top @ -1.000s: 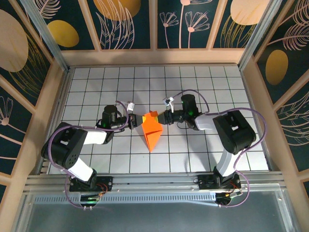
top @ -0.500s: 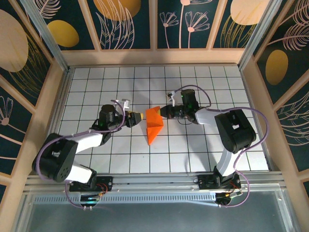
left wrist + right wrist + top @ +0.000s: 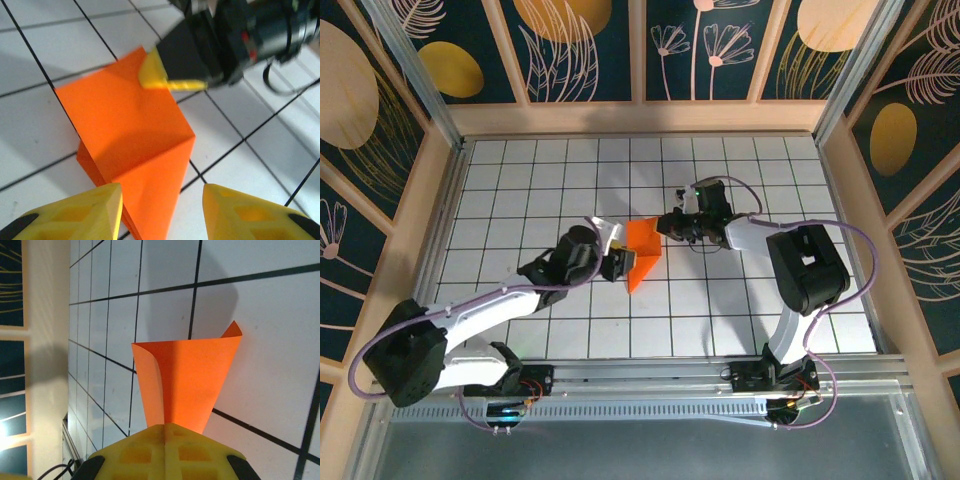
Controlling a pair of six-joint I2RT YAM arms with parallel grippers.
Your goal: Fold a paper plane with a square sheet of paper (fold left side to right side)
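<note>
The square sheet of paper [image 3: 642, 252] is bright orange and folded into a pointed wedge on the white grid table, its tip toward the near edge. My right gripper [image 3: 663, 226] is shut on the wedge's far right corner, and the paper [image 3: 185, 380] rises curled from its closed fingertips [image 3: 165, 432]. My left gripper [image 3: 622, 263] is open at the wedge's left side. In the left wrist view its fingers [image 3: 75, 212] straddle the paper's pointed end [image 3: 135, 145] without closing on it, and the right gripper's yellow finger [image 3: 167, 75] pinches the far corner.
The grid table [image 3: 520, 180] is boxed in by wooden walls [image 3: 640, 118] at the back and both sides. A metal rail [image 3: 640, 375] runs along the near edge by the arm bases. Both arms reach in toward the middle.
The left arm has stretched to the right up to the paper and its gripper has opened. The right gripper has shut on the paper's far corner.
</note>
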